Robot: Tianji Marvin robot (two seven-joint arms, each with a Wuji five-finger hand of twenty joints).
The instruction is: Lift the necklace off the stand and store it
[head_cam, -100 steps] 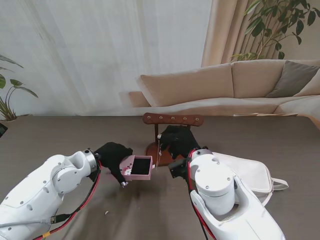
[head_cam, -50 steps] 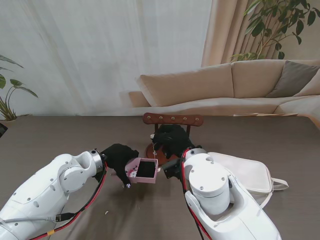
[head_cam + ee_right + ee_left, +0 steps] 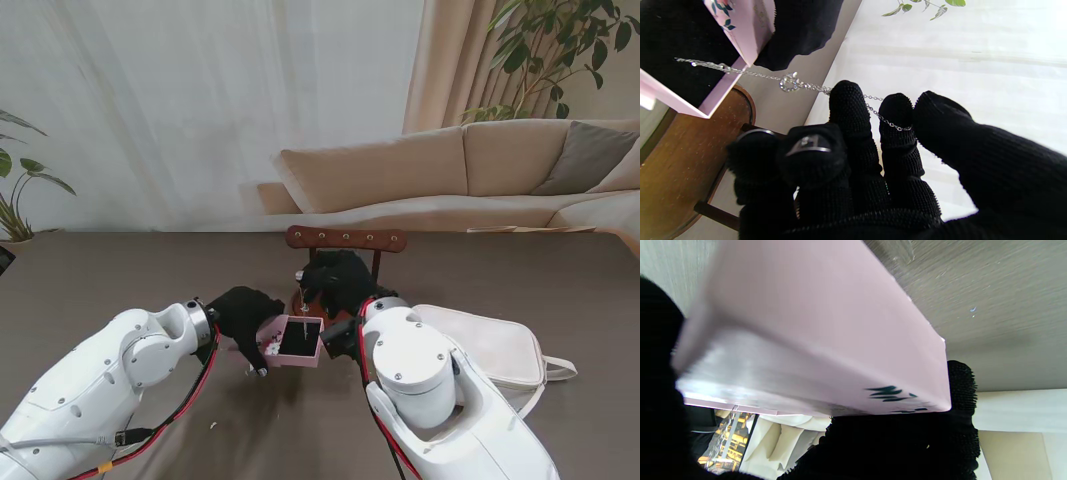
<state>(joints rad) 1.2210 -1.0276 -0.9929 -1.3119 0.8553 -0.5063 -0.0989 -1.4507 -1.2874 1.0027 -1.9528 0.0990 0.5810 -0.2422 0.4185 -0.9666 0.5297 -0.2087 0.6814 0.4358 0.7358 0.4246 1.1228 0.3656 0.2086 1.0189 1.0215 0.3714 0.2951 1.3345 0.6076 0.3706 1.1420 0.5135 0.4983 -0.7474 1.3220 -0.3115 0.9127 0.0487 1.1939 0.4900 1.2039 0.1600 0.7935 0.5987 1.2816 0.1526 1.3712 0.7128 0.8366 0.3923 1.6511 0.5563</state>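
My left hand (image 3: 243, 310), in a black glove, is shut on a small pink box (image 3: 296, 340) with a black lining, held just off the table in front of the wooden stand (image 3: 345, 239). The box's pink underside (image 3: 826, 340) fills the left wrist view. My right hand (image 3: 338, 283), also gloved, hovers just beyond the box and is shut on a thin silver necklace (image 3: 790, 82). The chain with its small ring pendant runs from my fingers (image 3: 897, 126) to the open box (image 3: 683, 50), its end lying over the black lining.
The stand's oval wooden base (image 3: 683, 156) sits right beside the box. A white handbag (image 3: 500, 345) lies on the brown table (image 3: 120, 280) to my right. A beige sofa (image 3: 460, 170) and curtains stand beyond the table.
My left hand has carried the pink box to the right, under my right hand. My right hand has shifted slightly left with the necklace, bringing the chain over the box.
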